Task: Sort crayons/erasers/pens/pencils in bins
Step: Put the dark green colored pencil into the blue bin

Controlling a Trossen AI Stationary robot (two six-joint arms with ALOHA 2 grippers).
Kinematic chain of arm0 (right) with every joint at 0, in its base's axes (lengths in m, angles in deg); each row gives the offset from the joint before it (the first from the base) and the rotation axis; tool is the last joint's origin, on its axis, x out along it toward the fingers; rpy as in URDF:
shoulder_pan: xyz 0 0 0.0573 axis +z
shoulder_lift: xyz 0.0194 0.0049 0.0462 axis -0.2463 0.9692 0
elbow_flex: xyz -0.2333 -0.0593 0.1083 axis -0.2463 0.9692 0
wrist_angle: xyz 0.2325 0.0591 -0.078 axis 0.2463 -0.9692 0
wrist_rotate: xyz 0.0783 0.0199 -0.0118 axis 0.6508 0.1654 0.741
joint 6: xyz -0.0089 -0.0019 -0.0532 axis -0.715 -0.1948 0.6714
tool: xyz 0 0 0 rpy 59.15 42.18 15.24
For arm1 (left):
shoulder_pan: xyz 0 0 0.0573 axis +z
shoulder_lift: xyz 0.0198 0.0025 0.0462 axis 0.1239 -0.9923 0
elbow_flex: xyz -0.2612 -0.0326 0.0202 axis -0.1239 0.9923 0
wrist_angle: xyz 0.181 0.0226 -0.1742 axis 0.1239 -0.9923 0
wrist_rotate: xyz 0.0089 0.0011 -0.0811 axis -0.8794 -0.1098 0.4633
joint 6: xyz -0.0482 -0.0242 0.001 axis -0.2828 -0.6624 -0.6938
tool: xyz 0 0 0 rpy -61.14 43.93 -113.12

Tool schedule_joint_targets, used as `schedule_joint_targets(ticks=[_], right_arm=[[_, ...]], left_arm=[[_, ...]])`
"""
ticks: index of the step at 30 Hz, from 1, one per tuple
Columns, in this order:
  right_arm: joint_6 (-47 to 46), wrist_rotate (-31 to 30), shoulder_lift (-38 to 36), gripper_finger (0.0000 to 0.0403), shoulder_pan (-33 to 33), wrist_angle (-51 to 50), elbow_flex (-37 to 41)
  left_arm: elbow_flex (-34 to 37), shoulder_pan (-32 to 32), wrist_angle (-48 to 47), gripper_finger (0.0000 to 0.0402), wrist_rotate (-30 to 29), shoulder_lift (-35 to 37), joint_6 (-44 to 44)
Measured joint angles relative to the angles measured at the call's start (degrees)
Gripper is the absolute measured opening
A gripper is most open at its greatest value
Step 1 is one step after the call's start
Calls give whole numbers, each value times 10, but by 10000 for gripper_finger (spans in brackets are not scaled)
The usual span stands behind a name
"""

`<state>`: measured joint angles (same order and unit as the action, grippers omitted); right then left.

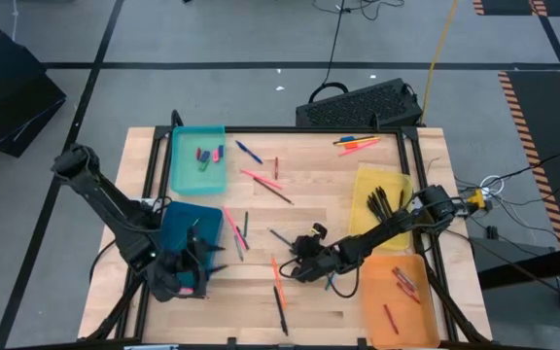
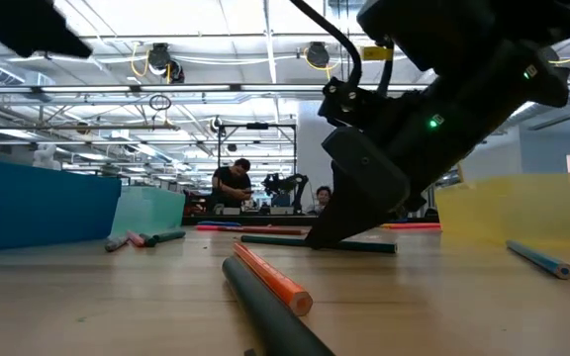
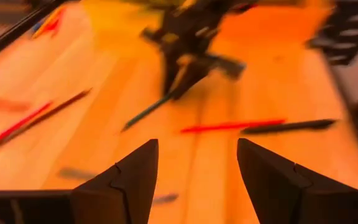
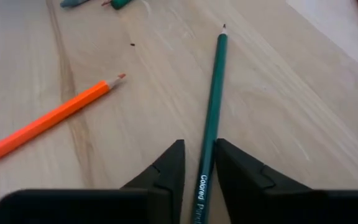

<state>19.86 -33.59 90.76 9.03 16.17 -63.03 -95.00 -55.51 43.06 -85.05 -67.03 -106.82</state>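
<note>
Two fingers of the right end effector (image 4: 199,163) closing on a green pencil (image 4: 213,106), lettering legible only up close

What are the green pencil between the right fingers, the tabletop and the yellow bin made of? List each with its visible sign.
Green pencil: likely wood, with glossy green lacquer, printed lettering and a sharpened tip.
Tabletop: light wood, matte, with visible grain and plank seams.
Yellow bin: probably plastic, with translucent, smooth walls.
The right gripper is closing on the pencil.

Pale matt wooden table (image 1: 309,209), translucent plastic bins (image 1: 198,160)
</note>
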Motion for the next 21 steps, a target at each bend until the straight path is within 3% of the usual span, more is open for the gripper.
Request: schedule_joint_targets(ticks=[3,6,15,21], right_arm=[[3,1,0,53,0,19,23],[11,10,0,27,0,23,35],[78,15,2,14,-3,59,38],[178,26,-26,15,-19,122,40]], left_arm=[[27,21,109,219,44,0,94],[45,49,157,221,94,0,142],[48,161,157,246,207,-15,198],[49,235,152,279,228,-37,304]])
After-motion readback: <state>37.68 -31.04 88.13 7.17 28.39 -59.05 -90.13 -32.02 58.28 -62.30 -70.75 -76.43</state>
